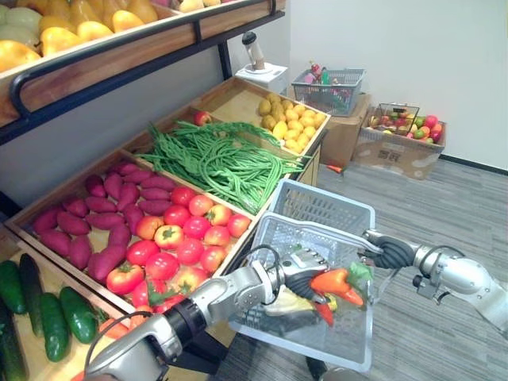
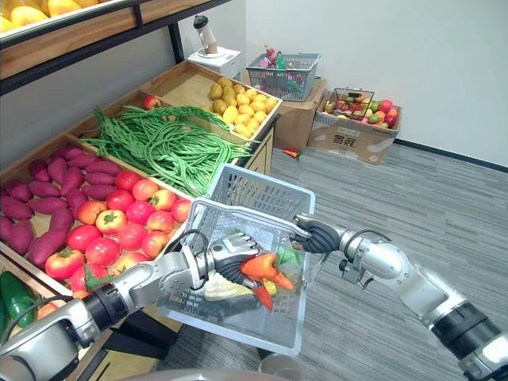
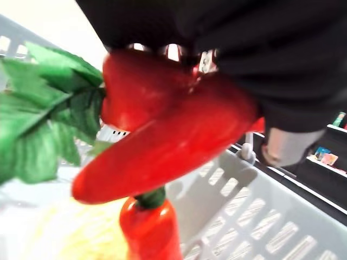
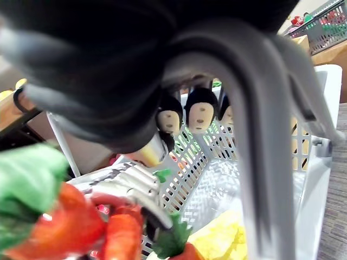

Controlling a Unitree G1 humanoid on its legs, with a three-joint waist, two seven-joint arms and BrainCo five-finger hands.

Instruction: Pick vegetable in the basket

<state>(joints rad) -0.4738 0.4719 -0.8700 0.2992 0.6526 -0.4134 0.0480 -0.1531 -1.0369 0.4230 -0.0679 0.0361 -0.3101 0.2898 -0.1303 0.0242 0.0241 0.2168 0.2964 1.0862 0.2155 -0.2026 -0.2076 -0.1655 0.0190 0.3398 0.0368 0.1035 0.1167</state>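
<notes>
The left hand (image 1: pixel 304 271) is letting go of an orange-red carrot (image 1: pixel 336 283) with green leaves just inside the grey plastic mesh basket (image 1: pixel 316 205).

The fingers of this hand are half spread and opening, so the carrot is being let go. The carrot hangs above a small red chili pepper (image 1: pixel 325 312) and a pale yellow vegetable (image 1: pixel 287 304) that lie on the basket floor. The right hand (image 1: pixel 392 254) is clenched around the thin grey handle (image 1: pixel 329 230) and carries the basket beside the red tomatoes (image 1: pixel 178 238). I judge that the step in hand is the placing. The next move calls for lowering the carrot a little and opening the fingers fully, with the basket held level.
</notes>
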